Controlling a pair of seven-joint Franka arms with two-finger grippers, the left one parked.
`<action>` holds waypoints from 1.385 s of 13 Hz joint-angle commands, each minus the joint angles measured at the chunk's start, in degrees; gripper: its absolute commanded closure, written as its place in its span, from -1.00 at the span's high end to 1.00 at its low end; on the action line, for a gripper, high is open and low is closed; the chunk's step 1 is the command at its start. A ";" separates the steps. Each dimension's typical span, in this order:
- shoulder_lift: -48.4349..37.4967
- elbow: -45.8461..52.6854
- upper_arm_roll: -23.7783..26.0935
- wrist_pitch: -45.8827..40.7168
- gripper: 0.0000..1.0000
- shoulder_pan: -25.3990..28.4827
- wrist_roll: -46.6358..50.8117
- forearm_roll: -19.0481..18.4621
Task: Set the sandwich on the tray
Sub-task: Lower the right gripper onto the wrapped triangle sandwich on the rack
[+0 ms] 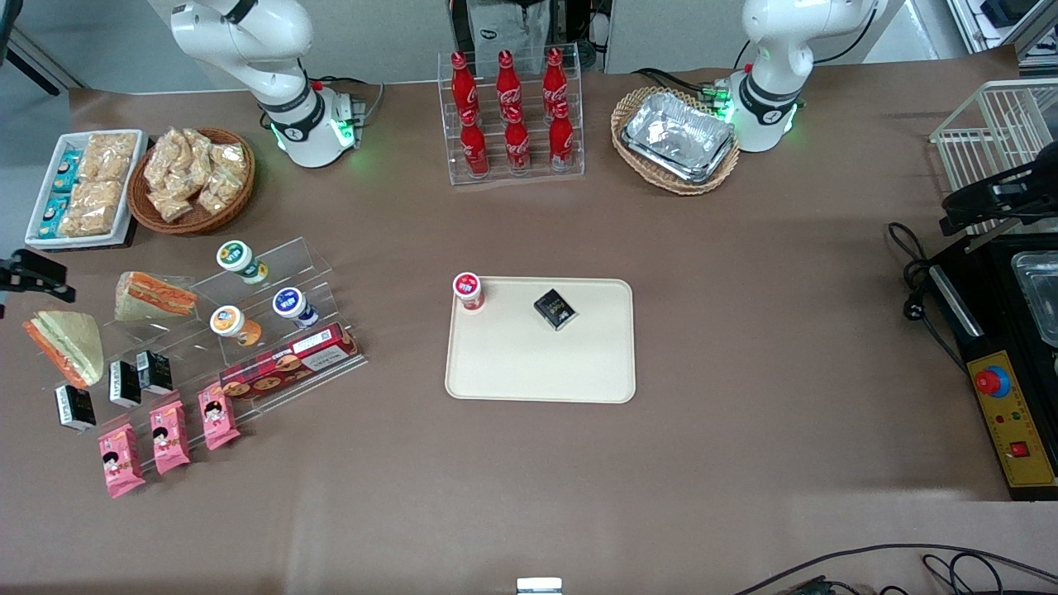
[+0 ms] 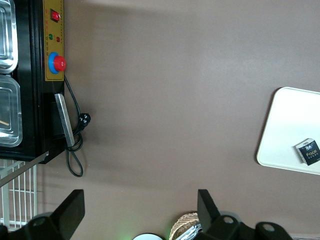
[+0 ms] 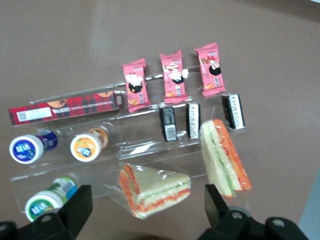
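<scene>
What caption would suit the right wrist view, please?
Open claw hovering above two wrapped wedges; the sandwich untouched on the acrylic rack.

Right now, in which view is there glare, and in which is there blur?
Front view: the foil trays shine brightly, and green base lights tint the table. Right wrist view: the gripper hangs above the display, open; the sandwich and its wrap look soft, slightly blurred. Left wrist view: even light, faint shadow band.

Even, bright overhead light is seen; soft shadows are cast; the right wrist view is slightly blurred.
</scene>
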 commanded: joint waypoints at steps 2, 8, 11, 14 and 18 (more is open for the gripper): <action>2.74 1.22 -6.05 0.54 1.00 -0.20 -8.50 2.48; 8.62 0.51 -11.69 4.57 1.00 -2.30 -19.05 6.97; 12.75 0.43 -11.78 8.17 1.00 -3.89 -22.75 10.14; 16.01 -1.59 -11.69 13.97 1.00 -3.98 -23.64 10.31; 15.93 -5.54 -11.69 17.77 1.00 -3.63 -23.55 10.31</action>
